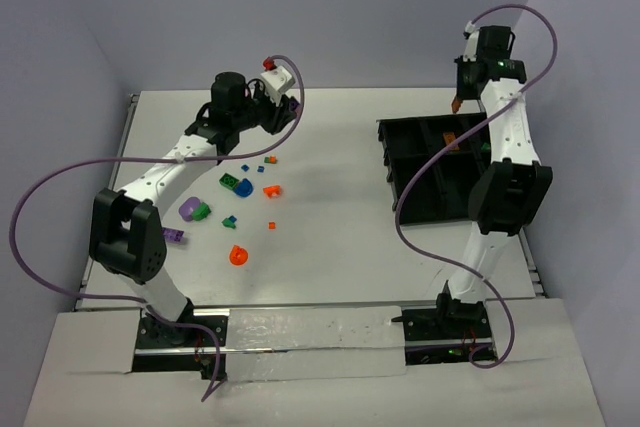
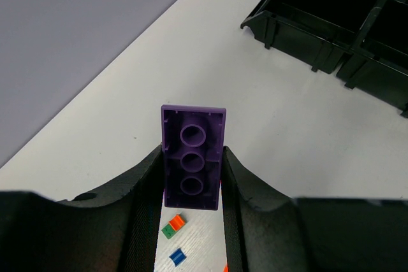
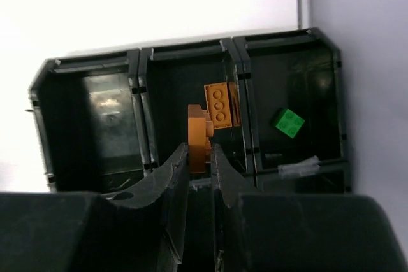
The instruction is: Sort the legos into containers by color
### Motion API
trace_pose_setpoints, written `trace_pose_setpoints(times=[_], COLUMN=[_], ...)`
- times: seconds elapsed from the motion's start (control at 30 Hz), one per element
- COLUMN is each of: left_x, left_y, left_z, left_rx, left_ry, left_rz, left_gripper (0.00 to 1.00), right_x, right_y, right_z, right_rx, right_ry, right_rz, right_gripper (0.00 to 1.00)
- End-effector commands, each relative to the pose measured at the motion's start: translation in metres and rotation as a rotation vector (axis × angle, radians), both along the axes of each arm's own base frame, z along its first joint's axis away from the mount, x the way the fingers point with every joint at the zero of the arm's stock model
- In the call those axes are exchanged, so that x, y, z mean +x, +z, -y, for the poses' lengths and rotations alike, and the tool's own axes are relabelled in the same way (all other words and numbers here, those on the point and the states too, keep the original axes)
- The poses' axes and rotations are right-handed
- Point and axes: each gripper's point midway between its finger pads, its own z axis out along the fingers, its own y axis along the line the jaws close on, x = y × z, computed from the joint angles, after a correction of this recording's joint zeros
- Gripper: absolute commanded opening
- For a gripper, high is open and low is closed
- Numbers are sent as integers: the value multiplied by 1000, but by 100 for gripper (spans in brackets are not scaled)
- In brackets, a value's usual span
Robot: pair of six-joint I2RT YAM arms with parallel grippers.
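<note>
My left gripper (image 2: 191, 152) is shut on a purple lego (image 2: 193, 164), underside toward the camera, held above the table's back, just left of the middle. Below it lie small legos: an orange-green pair (image 2: 173, 226) and a blue one (image 2: 177, 256). My right gripper (image 3: 199, 151) is shut on an orange lego (image 3: 198, 137), high over the black containers (image 1: 420, 162). It hangs over the middle compartment, where an orange brick (image 3: 218, 103) lies. A green brick (image 3: 288, 122) sits in the right compartment. More legos lie loose on the table, among them green (image 1: 233, 183), orange (image 1: 238, 255) and purple (image 1: 190, 209).
The containers' left compartment (image 3: 95, 119) shows only glare. In the left wrist view the tray (image 2: 306, 30) stands far ahead to the right. Purple cables loop off both arms. Walls close the table at the back and sides.
</note>
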Motion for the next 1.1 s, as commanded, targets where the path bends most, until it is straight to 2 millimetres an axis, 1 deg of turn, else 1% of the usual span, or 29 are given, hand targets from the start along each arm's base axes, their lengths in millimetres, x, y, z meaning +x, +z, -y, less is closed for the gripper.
trace_pose_setpoints(times=[0.0, 0.07, 0.1, 0.17, 0.23, 0.3, 0.53, 0.67, 0.83, 1.0, 1.03, 1.07], left_x=[9, 10, 8, 9, 10, 10, 12, 13, 13, 11, 11, 11], left_y=[33, 34, 29, 29, 28, 28, 26, 27, 28, 29, 28, 27], left_z=[1, 1, -1, -3, -4, -6, -9, -9, -11, -13, -13, -13], left_rx=[-23, -24, -14, -13, -12, -10, -8, -8, -3, -5, -4, -2], left_ry=[21, 28, 32, 43, 54, 66, 87, 89, 97, 100, 102, 103], left_rz=[71, 73, 48, 44, 43, 41, 32, 28, 31, 31, 29, 27], left_gripper=[0, 0, 0, 0, 0, 0, 0, 0, 0, 0, 0, 0], right_x=[21, 29, 32, 38, 42, 44, 56, 61, 65, 72, 73, 75], right_y=[-16, -26, -30, -39, -44, -57, -80, -98, -108, -118, -120, -118], right_z=[2, 0, -6, -9, -12, -16, -9, -7, -3, -1, -2, -2], right_rx=[-77, -98, -106, -132, -158, -196, -288, -331, -354, -348, -346, -344], right_ry=[15, 19, 29, 32, 35, 37, 3, 8, 3, 8, 10, 9], right_rz=[-24, -32, -35, -43, -45, -66, -93, -117, -109, -105, -109, -105], right_gripper=[0, 0, 0, 0, 0, 0, 0, 0, 1, 16, 22, 32])
